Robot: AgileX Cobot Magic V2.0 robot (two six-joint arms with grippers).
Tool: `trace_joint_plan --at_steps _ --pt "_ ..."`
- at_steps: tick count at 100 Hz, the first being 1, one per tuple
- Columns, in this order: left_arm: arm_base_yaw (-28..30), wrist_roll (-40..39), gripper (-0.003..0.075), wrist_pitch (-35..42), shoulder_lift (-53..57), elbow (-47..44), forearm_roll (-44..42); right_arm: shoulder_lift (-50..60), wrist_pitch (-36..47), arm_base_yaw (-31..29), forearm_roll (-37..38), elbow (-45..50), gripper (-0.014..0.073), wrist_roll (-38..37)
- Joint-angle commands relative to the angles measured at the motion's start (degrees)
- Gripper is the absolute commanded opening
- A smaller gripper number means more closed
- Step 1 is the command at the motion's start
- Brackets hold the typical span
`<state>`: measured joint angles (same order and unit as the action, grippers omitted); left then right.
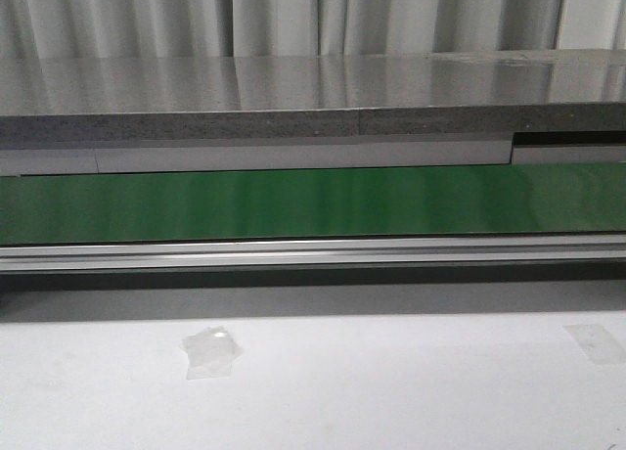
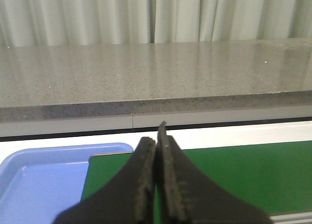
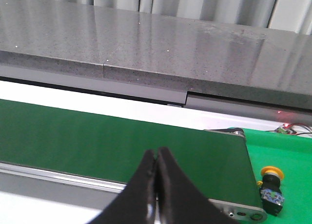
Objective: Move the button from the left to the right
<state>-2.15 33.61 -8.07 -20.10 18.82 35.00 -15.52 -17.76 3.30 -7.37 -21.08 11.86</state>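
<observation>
The left gripper point(image 2: 157, 151) and the right gripper point(image 3: 157, 173) each have their dark fingers pressed together, holding nothing, and neither arm shows in the front view.

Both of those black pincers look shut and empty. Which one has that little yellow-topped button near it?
The right gripper. Its wrist view shows the button lying just past the end of the green belt. The left gripper sees only a blue tray and belt.

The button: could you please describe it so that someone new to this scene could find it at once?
In the right wrist view, follow the green belt to its end. Just beyond it, on a green surface, sits the button. It has a yellow disc head on a dark blocky body.
</observation>
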Motion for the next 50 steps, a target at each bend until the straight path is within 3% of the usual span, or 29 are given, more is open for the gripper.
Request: trace_joint_plan --at_steps 1,19,50 --pt "-0.4 -0.1 -0.002 3.8 -0.4 1.5 0.8 0.4 7.0 1.9 5.8 0.5 -0.0101 -6.6" --pt "-0.4 -0.1 -0.002 3.8 -0.4 1.5 0.8 3.6 11.5 4.7 13.6 5.4 -0.0101 -16.6" --pt "-0.4 -0.1 -0.002 3.8 -0.4 1.5 0.8 10.6 16.8 5.1 13.1 15.6 -0.0101 -16.8"
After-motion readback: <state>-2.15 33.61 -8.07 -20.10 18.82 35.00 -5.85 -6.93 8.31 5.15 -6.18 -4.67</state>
